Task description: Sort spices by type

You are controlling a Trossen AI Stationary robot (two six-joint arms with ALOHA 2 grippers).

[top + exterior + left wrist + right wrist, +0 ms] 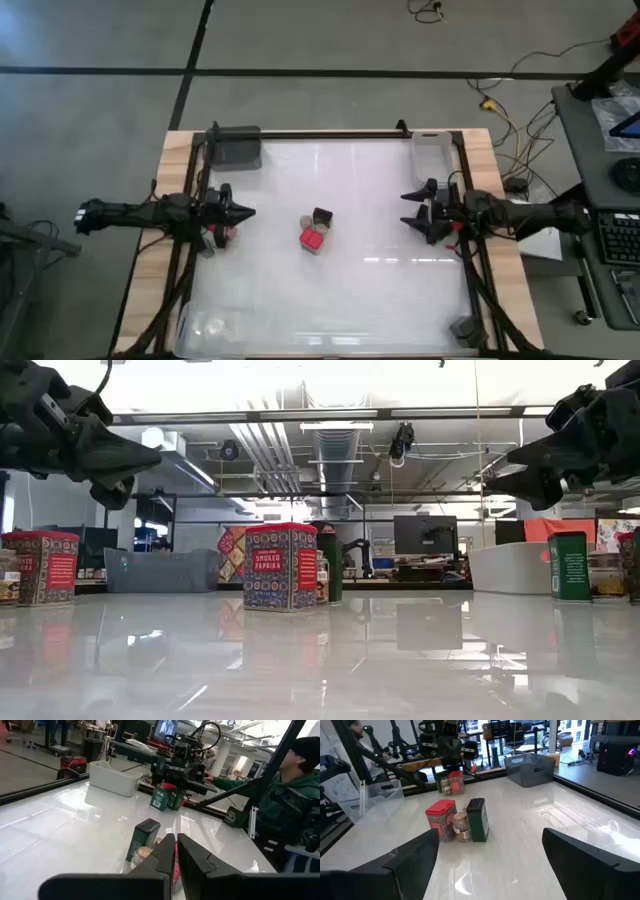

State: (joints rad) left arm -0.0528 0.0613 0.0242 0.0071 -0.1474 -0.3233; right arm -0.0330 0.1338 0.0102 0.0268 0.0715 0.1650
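High view: we see central cluster mid-table: red-lidded patterned paprika tin (313, 239), dark green blocky tin (322, 217), small round tan-topped jar (462, 826) touching between. Left gripper (245, 212) fingers nearly together, holding nothing; right gripper (407, 208) spread wide, empty. We judge: sorting under way; next, reach cluster.

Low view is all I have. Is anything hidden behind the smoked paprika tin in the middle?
Observer: Yes. A round tan-topped jar stands between the red tin and a dark tin, all three close together.
Operator: Are the tools open? I see them only side-on.
Observer: The right tool is wide open. The left tool is shut, with nothing between its fingers.
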